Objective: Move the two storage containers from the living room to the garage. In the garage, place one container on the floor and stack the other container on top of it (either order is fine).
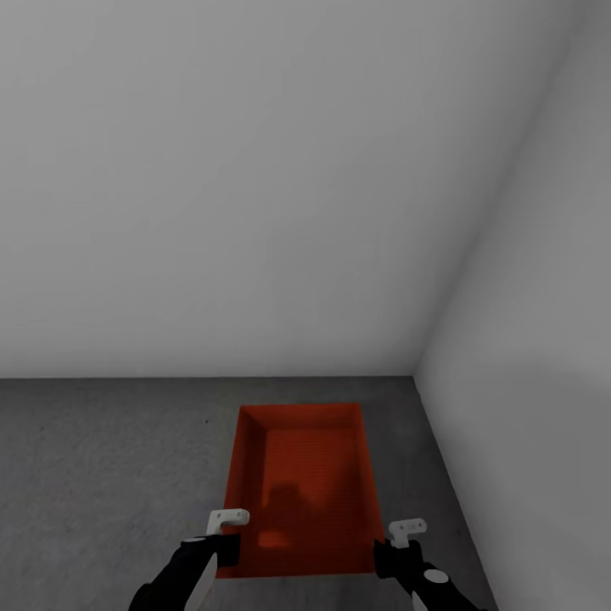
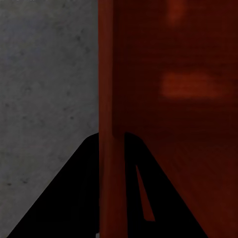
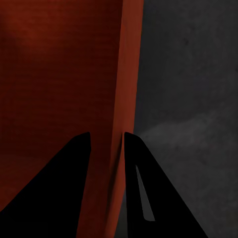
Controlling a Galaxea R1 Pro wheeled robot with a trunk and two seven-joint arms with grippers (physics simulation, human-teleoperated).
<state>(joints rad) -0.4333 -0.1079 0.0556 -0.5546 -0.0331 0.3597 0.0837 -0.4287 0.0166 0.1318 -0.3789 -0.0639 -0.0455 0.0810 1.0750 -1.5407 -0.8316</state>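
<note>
One rust-red storage container [image 1: 299,488] is held low centre above the concrete floor [image 1: 110,475] near the wall corner; left gripper [image 1: 222,533] and right gripper [image 1: 400,543] each pinch a side wall.

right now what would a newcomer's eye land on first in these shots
The rust-red storage container stands out, low in the head view, against the dark grey concrete floor near a corner of plain white-grey walls. The left end effector and right end effector each straddle one of its side walls at its near end.
</note>
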